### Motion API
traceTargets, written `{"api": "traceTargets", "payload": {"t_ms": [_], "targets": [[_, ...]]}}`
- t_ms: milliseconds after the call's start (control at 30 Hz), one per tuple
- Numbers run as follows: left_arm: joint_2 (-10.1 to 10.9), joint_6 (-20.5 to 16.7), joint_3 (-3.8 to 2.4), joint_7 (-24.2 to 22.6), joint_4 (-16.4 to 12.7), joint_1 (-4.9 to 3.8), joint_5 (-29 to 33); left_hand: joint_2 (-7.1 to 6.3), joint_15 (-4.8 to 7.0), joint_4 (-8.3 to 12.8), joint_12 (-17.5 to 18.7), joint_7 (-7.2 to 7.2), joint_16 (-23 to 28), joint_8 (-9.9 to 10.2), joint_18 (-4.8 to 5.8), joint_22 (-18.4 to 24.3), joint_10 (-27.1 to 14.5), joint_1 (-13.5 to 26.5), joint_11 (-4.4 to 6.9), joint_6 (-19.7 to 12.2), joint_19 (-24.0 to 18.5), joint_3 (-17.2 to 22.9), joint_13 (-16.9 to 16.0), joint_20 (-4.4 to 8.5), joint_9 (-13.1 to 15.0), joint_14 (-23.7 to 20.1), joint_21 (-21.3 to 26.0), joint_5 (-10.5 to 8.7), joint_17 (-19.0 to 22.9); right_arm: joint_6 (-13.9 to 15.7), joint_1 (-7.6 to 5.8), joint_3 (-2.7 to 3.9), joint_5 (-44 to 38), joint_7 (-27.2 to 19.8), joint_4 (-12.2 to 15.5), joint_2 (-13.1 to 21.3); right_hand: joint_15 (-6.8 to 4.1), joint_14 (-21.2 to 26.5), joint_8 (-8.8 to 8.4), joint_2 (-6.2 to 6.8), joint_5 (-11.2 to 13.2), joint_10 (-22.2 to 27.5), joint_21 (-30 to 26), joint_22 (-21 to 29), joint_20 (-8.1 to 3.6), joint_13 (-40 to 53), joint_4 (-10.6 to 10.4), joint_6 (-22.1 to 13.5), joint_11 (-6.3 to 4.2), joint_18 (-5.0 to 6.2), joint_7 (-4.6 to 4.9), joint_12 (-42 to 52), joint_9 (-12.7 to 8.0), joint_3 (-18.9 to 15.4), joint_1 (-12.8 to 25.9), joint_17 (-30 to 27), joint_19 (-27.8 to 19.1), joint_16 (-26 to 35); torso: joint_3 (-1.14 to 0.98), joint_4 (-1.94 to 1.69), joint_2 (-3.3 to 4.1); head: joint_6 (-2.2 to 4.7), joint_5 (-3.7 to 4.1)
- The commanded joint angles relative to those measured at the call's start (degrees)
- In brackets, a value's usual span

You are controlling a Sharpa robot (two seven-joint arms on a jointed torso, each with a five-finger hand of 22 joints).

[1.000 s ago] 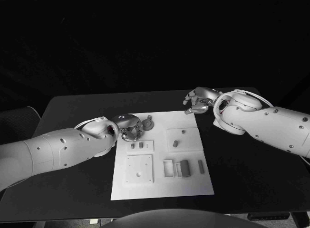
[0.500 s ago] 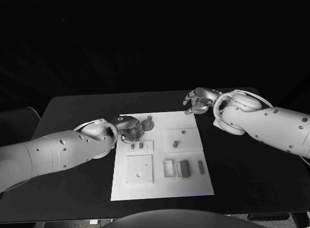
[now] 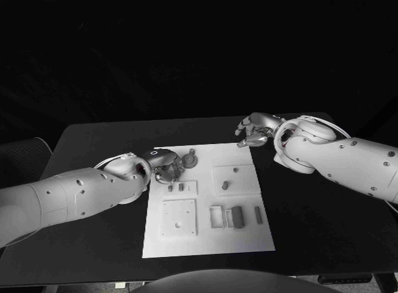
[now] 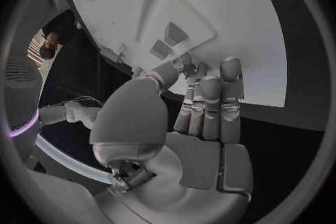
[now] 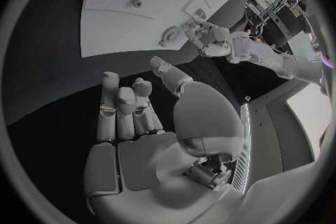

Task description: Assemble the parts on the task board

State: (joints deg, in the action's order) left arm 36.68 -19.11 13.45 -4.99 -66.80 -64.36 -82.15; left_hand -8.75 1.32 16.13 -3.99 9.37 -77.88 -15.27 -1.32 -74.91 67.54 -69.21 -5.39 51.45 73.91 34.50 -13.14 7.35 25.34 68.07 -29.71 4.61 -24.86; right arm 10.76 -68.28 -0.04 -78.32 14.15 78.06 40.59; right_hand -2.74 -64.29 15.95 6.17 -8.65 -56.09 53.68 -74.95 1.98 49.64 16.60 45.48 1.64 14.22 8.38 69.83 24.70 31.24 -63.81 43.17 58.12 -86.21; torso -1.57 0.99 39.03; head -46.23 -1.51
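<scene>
Parts (image 3: pixel 237 215) are seen on the white board (image 3: pixel 249 242), unmoved over the last second. Left hand (image 3: pixel 164 166), empty, remains at the far-left corner; right hand (image 3: pixel 254 130) hovers open beyond it.

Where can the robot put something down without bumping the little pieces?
The near end of the task board is bare, and so is the black table right of it, under the right arm. It is crowded at the far left corner, where the left hand sits by the round part.
</scene>
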Motion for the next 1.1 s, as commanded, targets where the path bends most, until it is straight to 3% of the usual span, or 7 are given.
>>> {"api": "traceTargets", "payload": {"t_ms": [33,300,567,800,933,1033,1100], "targets": [[0.0,-0.3,0.07,-0.2,0.0,0.12,0.3,-0.60,-0.10,0.0,0.2,0.22,0.1,0.1,-6.87,-1.0,-0.4,-0.2,0.05,-0.3,0.0,-0.2,0.0,-0.30,0.0,-0.4,0.2,-0.17,0.1,-0.8,0.02,0.02,-0.2,-0.2,0.0,0.0,0.10,0.1,-0.26,-0.08,-0.1,2.8,-0.4,-1.0,-0.15,-0.1,-0.1,1.9,1.84,0.78,1.53,0.3,-0.1,-0.1,0.4,-0.1,-0.1,-0.1,-0.01,0.01,0.01,-0.02,0.01],[0.4,-0.6,0.06,1.0,0.1,0.12,0.1,-1.34,-0.38,0.1,0.3,0.04,0.0,0.0,-7.04,-1.1,-1.5,-0.3,-0.25,-0.5,-0.1,-0.4,0.1,-0.55,0.0,-0.6,0.3,-0.20,0.1,-0.7,0.03,0.02,-0.2,-0.2,0.0,0.0,0.10,0.1,-0.25,-0.08,-0.1,2.8,-0.4,-1.0,-0.15,-0.1,-0.1,1.9,1.84,0.78,1.53,0.3,-0.1,-0.1,0.4,-0.1,-0.1,-0.1,-0.03,0.01,0.01,0.02,-0.06],[1.6,-2.3,0.04,1.3,-0.2,0.12,0.0,-3.53,-1.90,-0.2,0.4,-1.22,-0.2,1.0,-8.00,-1.0,-6.8,0.0,-1.81,-3.5,-0.5,-1.4,1.0,-1.98,-0.4,-1.5,0.8,0.33,0.1,-0.5,0.03,0.02,-0.2,-0.3,-0.1,0.0,0.10,0.1,-0.25,-0.07,-0.1,2.8,-0.4,-1.0,-0.15,-0.1,0.0,1.9,1.83,0.78,1.53,0.3,-0.1,-0.1,0.4,-0.1,-0.1,-0.1,-0.03,0.01,0.01,0.15,-0.07],[2.9,-2.7,0.01,1.6,-0.3,0.11,0.0,-4.55,-2.56,-0.8,0.3,-1.58,-0.5,1.2,-8.68,-1.0,-8.9,-0.1,-2.47,-4.7,-0.6,-1.2,1.4,-2.70,-0.3,-1.9,1.1,0.34,0.2,-0.2,0.03,0.02,-0.2,-0.4,-0.4,0.1,0.10,0.1,-0.26,-0.05,-0.1,2.8,-0.4,-1.0,-0.15,-0.1,0.0,1.9,1.83,0.78,1.53,0.3,-0.1,-0.1,0.4,-0.1,-0.1,-0.1,0.00,0.02,0.00,0.24,-0.12],[3.8,-3.7,-0.08,1.3,-0.2,0.10,0.7,-4.51,-2.63,-0.9,0.2,-1.50,-0.5,1.2,-8.83,-1.0,-9.0,-0.3,-2.53,-4.9,-0.6,-1.0,1.4,-2.80,-0.3,-1.9,1.1,0.36,0.2,0.7,0.03,0.02,0.3,-1.4,-0.7,0.3,0.10,0.1,-0.26,-0.03,-0.1,2.8,-0.4,-1.0,-0.15,-0.1,0.0,1.9,1.83,0.78,1.53,0.3,-0.1,-0.1,0.4,-0.1,-0.1,-0.1,0.02,-0.01,-0.01,0.35,-0.11],[5.0,-6.3,-0.32,0.0,-0.5,0.07,3.9,-3.31,-2.29,-0.9,-0.6,-0.60,-0.7,0.7,-9.05,-1.1,-7.6,-1.4,-2.15,-4.3,-0.4,-0.2,1.0,-2.74,0.0,-1.8,1.1,-0.66,0.2,1.3,0.02,0.02,1.0,-2.7,-0.8,0.5,0.08,0.1,-0.17,0.02,-0.1,2.9,-0.4,-1.0,-0.15,-0.3,0.0,2.0,1.80,0.78,1.50,0.1,-0.1,0.0,0.3,-0.1,-0.2,0.0,0.02,0.02,-0.02,0.60,-0.09],[5.7,-7.4,-1.00,-0.8,-0.5,0.06,5.2,-2.61,-1.88,-0.9,-1.3,-0.03,-0.6,0.0,-8.99,-1.1,-6.3,-2.4,-1.72,-3.3,-0.5,0.8,0.7,-2.64,0.3,-1.9,1.2,-1.48,0.3,2.0,0.02,0.01,2.0,-4.1,-0.8,0.7,-0.04,0.3,0.03,0.03,-0.1,2.9,-0.5,-0.9,-0.11,-1.5,0.0,2.3,1.65,0.78,1.35,-1.2,0.0,0.1,0.3,-0.3,-0.3,0.3,0.01,0.02,-0.02,0.69,-0.12]]}}
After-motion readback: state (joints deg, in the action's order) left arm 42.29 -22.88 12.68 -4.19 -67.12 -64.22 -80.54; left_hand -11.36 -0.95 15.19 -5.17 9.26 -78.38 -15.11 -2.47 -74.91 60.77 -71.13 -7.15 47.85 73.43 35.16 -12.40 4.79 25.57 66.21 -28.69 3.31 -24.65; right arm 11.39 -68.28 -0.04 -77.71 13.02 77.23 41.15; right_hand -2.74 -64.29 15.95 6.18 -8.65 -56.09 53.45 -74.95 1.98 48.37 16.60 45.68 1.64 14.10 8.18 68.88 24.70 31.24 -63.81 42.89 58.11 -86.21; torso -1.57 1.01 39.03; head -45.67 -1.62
